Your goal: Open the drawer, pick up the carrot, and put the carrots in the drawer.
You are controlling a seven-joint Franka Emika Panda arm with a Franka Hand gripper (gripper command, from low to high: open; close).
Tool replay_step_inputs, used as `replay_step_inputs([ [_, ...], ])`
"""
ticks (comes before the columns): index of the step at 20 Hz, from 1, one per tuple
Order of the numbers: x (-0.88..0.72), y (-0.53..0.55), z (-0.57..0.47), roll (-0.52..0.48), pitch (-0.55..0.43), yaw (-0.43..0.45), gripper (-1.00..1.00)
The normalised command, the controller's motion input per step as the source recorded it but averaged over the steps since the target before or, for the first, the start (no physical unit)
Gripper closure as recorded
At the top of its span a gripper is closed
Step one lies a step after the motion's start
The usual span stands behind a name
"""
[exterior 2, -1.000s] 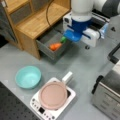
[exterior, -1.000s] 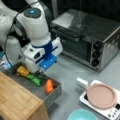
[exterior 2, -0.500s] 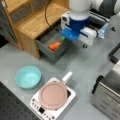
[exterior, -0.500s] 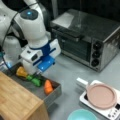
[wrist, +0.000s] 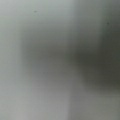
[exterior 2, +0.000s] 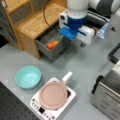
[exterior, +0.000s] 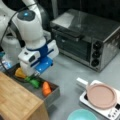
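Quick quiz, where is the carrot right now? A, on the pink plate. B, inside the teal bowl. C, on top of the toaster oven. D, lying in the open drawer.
D: in both front views the carrot lies inside the pulled-out drawer, with the claw just above the drawer.

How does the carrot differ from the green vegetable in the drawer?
The carrot is orange and stubby; the green vegetable is green and longer. The carrot lies nearer the front of the drawer; the green vegetable lies just below the hand. Both lie inside the open drawer.
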Motion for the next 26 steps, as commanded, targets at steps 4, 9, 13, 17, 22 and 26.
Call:
replay_step_inputs([
  [4, -0.12, -0.18, -0.05, -0.116, -0.05, 0.147, -1.0],
  [9, -0.14, -0.23, 0.02, -0.142, -0.007, 0.147, -1.0],
  [13, -0.15, -0.26, 0.04, -0.127, 0.003, 0.136, -1.0],
  [17, -0.13, -0.25, 0.03, -0.118, 0.014, 0.149, -1.0],
  [22, -0.11, -0.23, 0.01, -0.098, 0.019, 0.168, -1.0],
  [26, -0.07, -0.2, 0.0, -0.085, 0.018, 0.179, -1.0],
])
